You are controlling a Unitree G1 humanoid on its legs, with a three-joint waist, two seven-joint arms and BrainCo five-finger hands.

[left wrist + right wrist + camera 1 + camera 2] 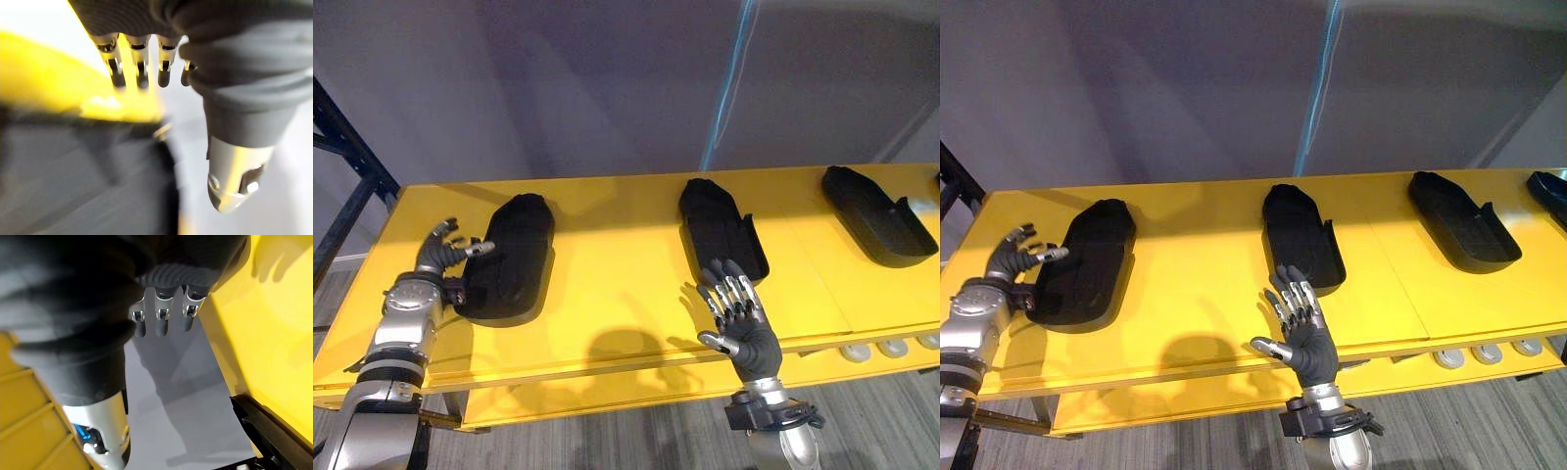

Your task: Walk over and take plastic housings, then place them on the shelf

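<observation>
Left hand (pixel 443 251) sits at the left side of the leftmost plastic housing (pixel 516 253), fingers loose and spread, holding nothing, one finger reaching toward the housing's rim; whether it touches is not clear. That housing lies with its long axis running from the near edge of the yellow table (pixel 607 294) toward the far edge, so the left hand meets it side-on, about midway along its length. Next along, the middle housing (pixel 720 227) lies the same way, hollow side up, its near end pointing at the right hand (pixel 741 318). The right hand is wide open with straight fingers and empty, and its fingertips overlap that near end in view. Each hand therefore has its own housing close by, the left from the flank and the right from the end. Further right a third housing (pixel 874 213) lies well apart from both hands, and a fourth housing (pixel 1549 188) shows at the table's right end. Behind the table stands a plain grey wall (pixel 558 88), with a dark shelf frame (pixel 350 147) at the far left and grey floor (pixel 636 436) below.
</observation>
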